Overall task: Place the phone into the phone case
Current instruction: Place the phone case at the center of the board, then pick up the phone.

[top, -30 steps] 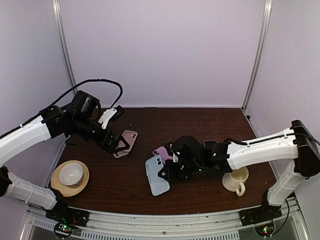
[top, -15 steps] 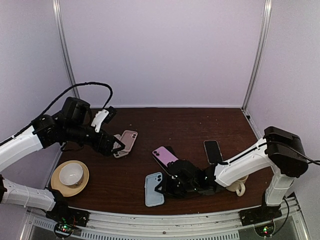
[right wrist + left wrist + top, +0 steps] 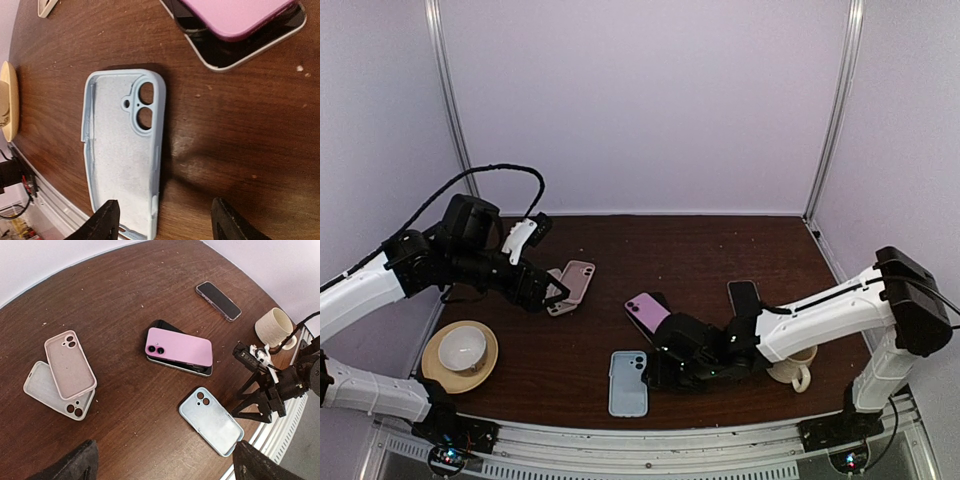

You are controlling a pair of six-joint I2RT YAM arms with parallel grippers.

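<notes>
A light blue phone case (image 3: 628, 382) (image 3: 212, 421) (image 3: 122, 155) lies flat on the table near the front edge, hollow side up. My right gripper (image 3: 655, 370) (image 3: 167, 222) hovers low beside the case's right side, open, holding nothing; the case's long edge runs between its fingers. A pink phone (image 3: 648, 312) (image 3: 179, 347) (image 3: 235, 15) lies back up on a dark phone just behind the case. My left gripper (image 3: 545, 290) (image 3: 165, 470) hangs open and empty above the left of the table, beside a pink case (image 3: 578, 280) (image 3: 70, 364).
Under the pink case lies a whitish case (image 3: 50, 392). A black phone (image 3: 745, 298) (image 3: 218, 300) lies to the right. A cream mug (image 3: 798, 362) stands by the right arm. A cup on a saucer (image 3: 460, 352) sits at front left.
My right gripper brought the blue case down toward the front edge, laid it flat and opened off it. The left arm drew back slightly to the left.
</notes>
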